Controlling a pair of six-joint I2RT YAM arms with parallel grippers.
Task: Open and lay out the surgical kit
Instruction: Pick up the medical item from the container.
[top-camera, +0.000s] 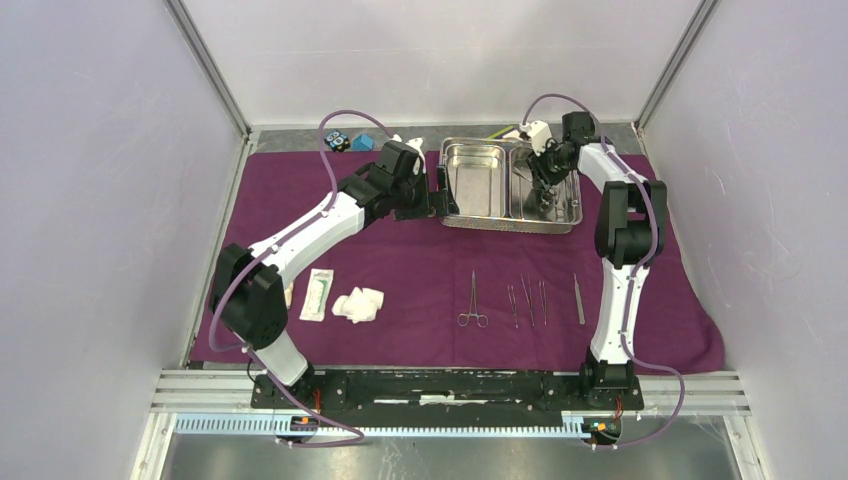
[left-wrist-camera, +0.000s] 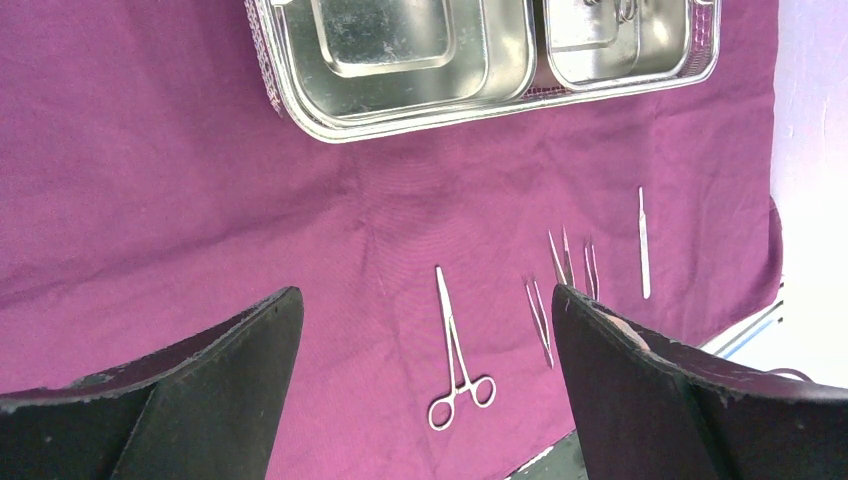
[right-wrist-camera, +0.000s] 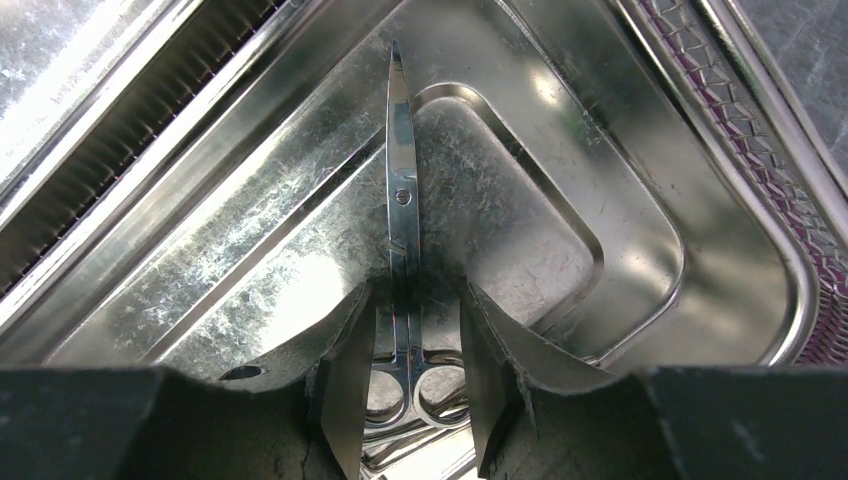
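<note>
The right gripper (right-wrist-camera: 415, 285) is seen inside the right compartment of the shiny two-compartment steel tray (top-camera: 508, 224), its jaws set about half closed on either side of a pair of slim steel scissors (right-wrist-camera: 403, 190); its black fingers (right-wrist-camera: 340, 390) are placed beside the shanks, just ahead of the ring handles; whether anything is actually pinched cannot be told. The scissors are laid flat on the compartment floor, their long axis diagonal to the tray walls; the closed tip is pointed away from the gripper towards a corner of the floor, the rings towards the wrist.

The left gripper (top-camera: 440, 200) is held wide open and empty over the large dark-purple cloth wrap (top-camera: 400, 260), just beside the tray's left end. The tray is placed at the middle of the cloth's far edge, its long axis along that edge.

Towards the cloth's near edge a ring-handled steel clamp (top-camera: 473, 300), three steel tweezers (top-camera: 527, 300) and a slim straight steel tool (top-camera: 578, 298) are set in a row, apart; each long axis is run from far to near, the clamp's rings nearest. Towards the near left corner a white gauze wad (top-camera: 358, 305) is laid just beside a flat white packet (top-camera: 318, 295).
</note>
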